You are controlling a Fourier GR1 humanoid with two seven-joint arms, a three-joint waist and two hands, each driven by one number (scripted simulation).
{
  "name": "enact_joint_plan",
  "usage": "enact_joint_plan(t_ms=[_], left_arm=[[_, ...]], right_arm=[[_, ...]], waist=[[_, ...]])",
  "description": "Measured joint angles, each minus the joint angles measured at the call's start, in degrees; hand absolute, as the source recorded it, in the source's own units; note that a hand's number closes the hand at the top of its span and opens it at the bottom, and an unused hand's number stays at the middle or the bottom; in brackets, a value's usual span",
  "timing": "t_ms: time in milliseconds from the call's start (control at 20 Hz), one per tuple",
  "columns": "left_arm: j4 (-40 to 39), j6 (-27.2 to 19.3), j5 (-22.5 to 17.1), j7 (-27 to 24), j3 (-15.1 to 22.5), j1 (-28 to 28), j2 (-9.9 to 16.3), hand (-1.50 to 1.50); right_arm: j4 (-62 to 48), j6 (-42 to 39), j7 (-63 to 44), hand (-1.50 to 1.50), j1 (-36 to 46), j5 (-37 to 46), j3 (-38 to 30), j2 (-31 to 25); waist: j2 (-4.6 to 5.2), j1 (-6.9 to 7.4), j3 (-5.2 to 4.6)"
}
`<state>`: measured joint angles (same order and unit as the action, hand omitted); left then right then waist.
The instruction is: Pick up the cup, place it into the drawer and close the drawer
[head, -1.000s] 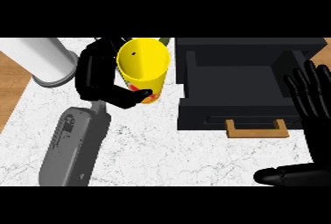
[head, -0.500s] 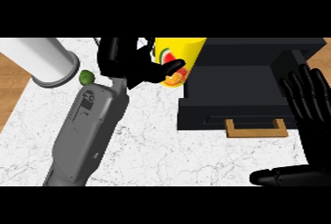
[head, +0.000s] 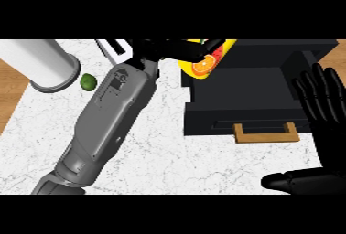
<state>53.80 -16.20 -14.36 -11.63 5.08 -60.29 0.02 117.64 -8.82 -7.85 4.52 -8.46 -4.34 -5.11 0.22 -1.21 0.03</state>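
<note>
The yellow cup (head: 208, 59), printed with an orange slice, is held tilted at the top of the view, over the back left corner of the open black drawer (head: 260, 93). My left hand (head: 159, 49) is curled round the cup and hides most of it; its grey forearm runs diagonally up from the lower left. The drawer is pulled out, with a wooden handle (head: 265, 134) on its front. My right hand (head: 324, 100) rests open, fingers up, at the right edge beside the drawer.
A white cylinder (head: 42, 64) stands at the upper left with a small green lime (head: 89, 82) next to it. A white object (head: 116, 48) peeks out behind the left wrist. The marble counter (head: 169, 164) ends in wood at the far left.
My left arm has carried the cup further right and away, from beside the drawer to above its back left corner. The lime has come into fuller view. The right hand stays still.
</note>
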Motion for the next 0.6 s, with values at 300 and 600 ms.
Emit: enact_joint_plan(t_ms=[300,600], left_arm=[[-10.1,-4.4,-5.1,-3.7,4.2,-6.2,0.0,1.5],[-18.4,-6.7,-11.4,-6.3,9.3,-10.2,0.0,1.5]], right_arm=[[-1.4,-1.2,0.4,-1.5,1.0,-2.0,-1.6,-1.0],[-1.2,-1.2,0.0,-1.5,1.8,-2.4,-2.0,-1.3]], waist=[[0.16,-0.75,0.0],[0.3,-1.46,0.01]])
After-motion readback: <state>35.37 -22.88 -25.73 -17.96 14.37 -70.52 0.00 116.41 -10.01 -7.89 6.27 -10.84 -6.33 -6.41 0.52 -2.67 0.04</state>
